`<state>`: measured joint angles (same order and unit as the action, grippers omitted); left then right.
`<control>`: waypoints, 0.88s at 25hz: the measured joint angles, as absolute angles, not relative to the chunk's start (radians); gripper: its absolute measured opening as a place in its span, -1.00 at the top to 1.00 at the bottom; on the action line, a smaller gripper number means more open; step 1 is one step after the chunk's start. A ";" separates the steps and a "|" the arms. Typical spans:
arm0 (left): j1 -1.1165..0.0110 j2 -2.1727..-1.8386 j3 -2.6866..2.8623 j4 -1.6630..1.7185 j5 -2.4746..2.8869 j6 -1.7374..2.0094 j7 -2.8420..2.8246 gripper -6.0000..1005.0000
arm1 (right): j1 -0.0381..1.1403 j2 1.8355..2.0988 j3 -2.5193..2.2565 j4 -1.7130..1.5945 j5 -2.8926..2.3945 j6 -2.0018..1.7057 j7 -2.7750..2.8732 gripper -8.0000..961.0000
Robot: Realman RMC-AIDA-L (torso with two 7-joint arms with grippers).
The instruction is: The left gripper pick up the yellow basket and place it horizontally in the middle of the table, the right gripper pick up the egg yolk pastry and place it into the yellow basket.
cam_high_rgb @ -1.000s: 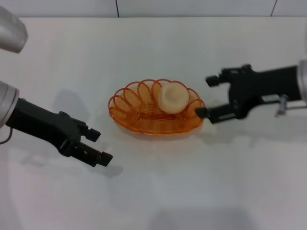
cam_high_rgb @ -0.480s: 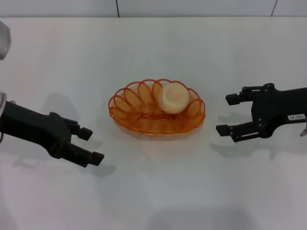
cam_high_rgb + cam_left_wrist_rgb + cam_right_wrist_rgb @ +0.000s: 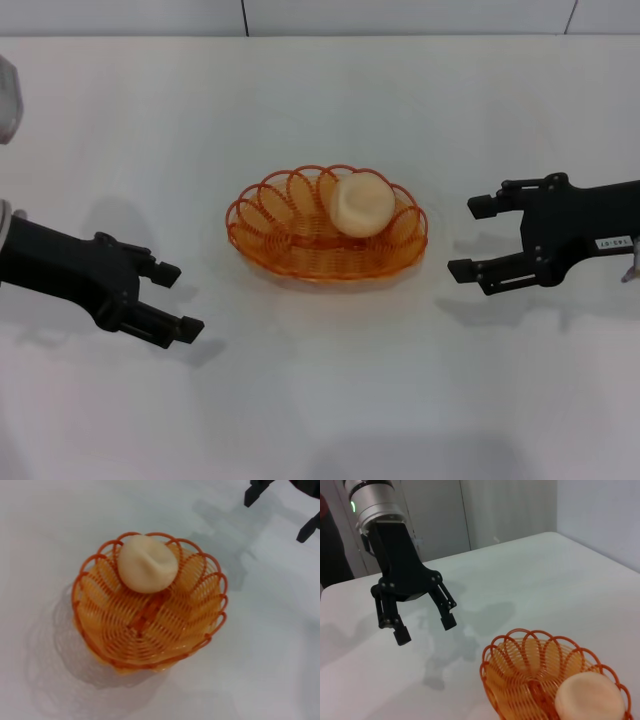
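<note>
The yellow basket [image 3: 327,223] was seen lying flat near the middle of the white counter [image 3: 320,400], its long axis running left to right in the head view. The egg yolk pastry [image 3: 362,204] was found inside the basket, resting toward its right end and against the far part of the scalloped rim; in the left wrist view the pastry [image 3: 147,563] was shown leaning on the basket's [image 3: 150,625] sloping wire wall.

The left gripper [image 3: 172,298] was held above the counter to the left of the basket and nearer the robot, well apart from it, with its fingers spread apart and nothing between them; the same was confirmed in the right wrist view [image 3: 424,629]. The right gripper [image 3: 471,239] was positioned to the right of the basket, near but clear of the rim, its fingers likewise apart and empty.
</note>
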<state>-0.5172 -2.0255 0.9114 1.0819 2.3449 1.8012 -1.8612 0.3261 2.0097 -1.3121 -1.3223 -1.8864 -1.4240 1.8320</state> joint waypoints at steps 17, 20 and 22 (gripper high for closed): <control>-0.526 -2.051 0.913 1.061 2.289 1.758 -1.728 -0.77 | 0.331 2.011 -1.311 -1.310 -1.881 -1.412 1.811 -0.74; -0.527 -2.051 0.912 1.055 2.265 1.757 -1.705 -0.77 | 0.337 2.011 -1.311 -1.308 -1.881 -1.412 1.811 -0.74; -0.527 -2.051 0.912 1.055 2.251 1.757 -1.691 -0.77 | 0.339 2.011 -1.310 -1.307 -1.882 -1.412 1.811 -0.74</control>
